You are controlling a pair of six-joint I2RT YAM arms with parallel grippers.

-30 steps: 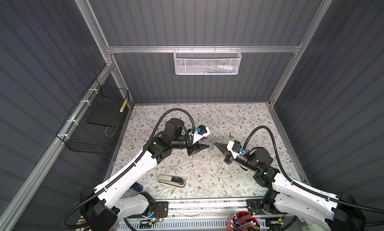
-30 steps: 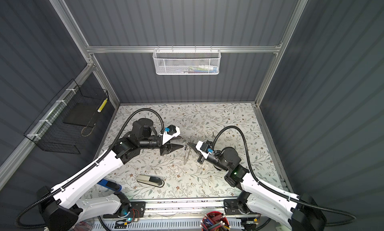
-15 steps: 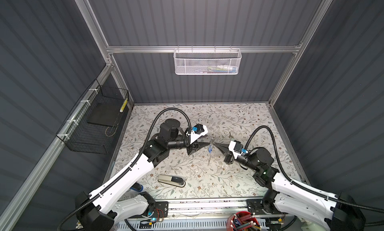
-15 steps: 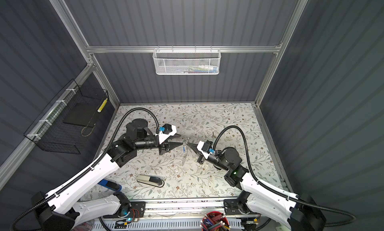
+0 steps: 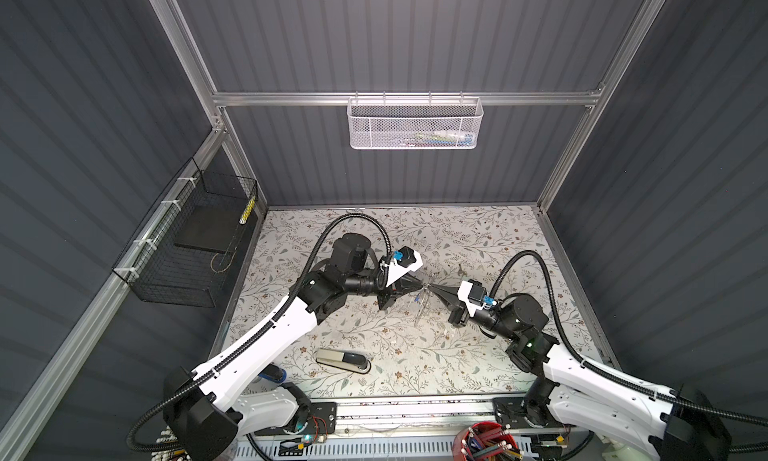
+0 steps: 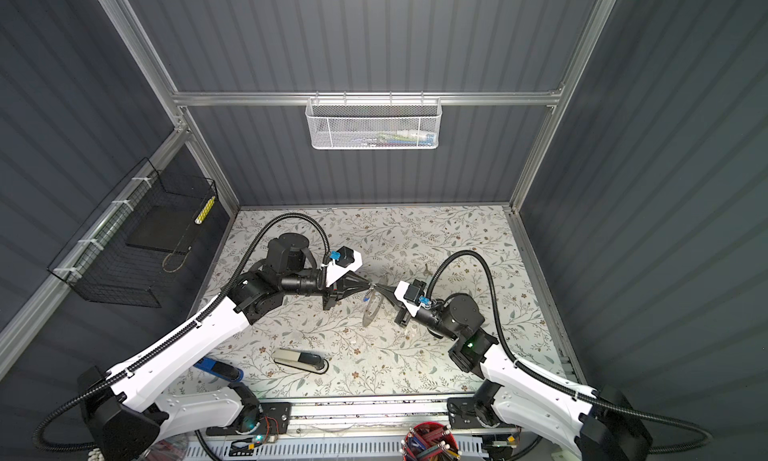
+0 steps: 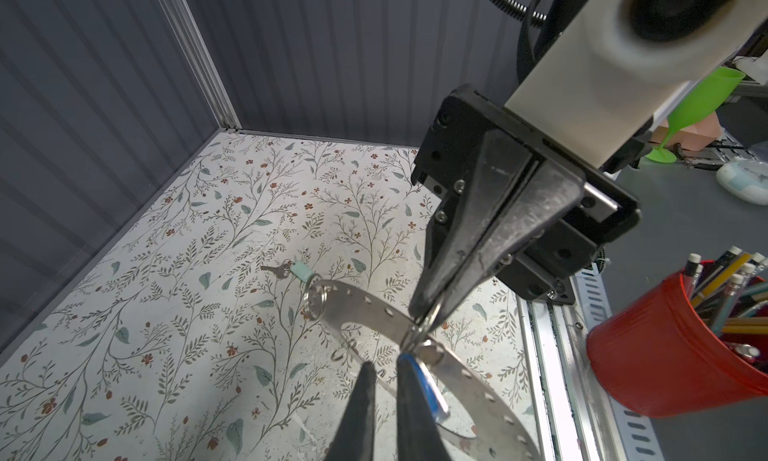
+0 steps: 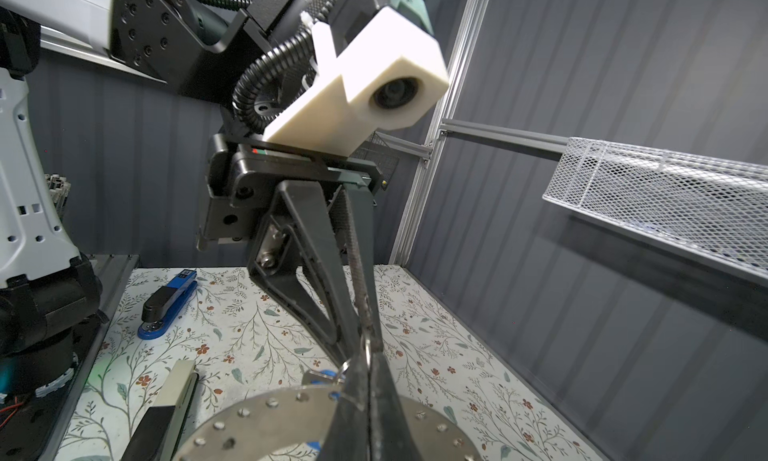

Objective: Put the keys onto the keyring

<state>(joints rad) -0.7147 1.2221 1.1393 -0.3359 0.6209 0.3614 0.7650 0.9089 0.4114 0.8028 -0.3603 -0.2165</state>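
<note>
- Pressure is being applied by the right claw (image 7: pixel 419 324): its jaws are being pressed fully together on the band of the keyring (image 7: pixel 365 307).
- By that pinch the keyring is being carried clear of the floral table (image 7: pixel 187 238), and it is being shown standing on edge in a top view (image 6: pixel 372 311).
- It is being held so, it is judged, in order that its band and tiny holes are being offered to the opposite claw for threading.
- The left claw (image 7: pixel 384 361) is being posed tip to tip with the right claw.
- Its fingers (image 7: pixel 361 409) are being shown narrowly apart in the left wrist view, yet closing around a small wire loop (image 8: pixel 368 346) in the right wrist view, so whether anything is being gripped cannot be told.
- The blue-tagged key (image 7: pixel 430 390) is being seen just beside the outer face of one left finger, right under the right claw's tips and against the keyring.
- The mint-tagged key (image 7: pixel 300 270) is being seen beyond the keyring, on the side away from the left claw.
- A small split ring (image 7: pixel 313 299) is overlapping the band's end beside it; whether it is threaded cannot be told.
- The left arm (image 5: pixel 270 334) and right arm (image 5: pixel 582 371) are being reached inward from the front corners, forearms low and nearly level, claws being pointed at each other.
</note>
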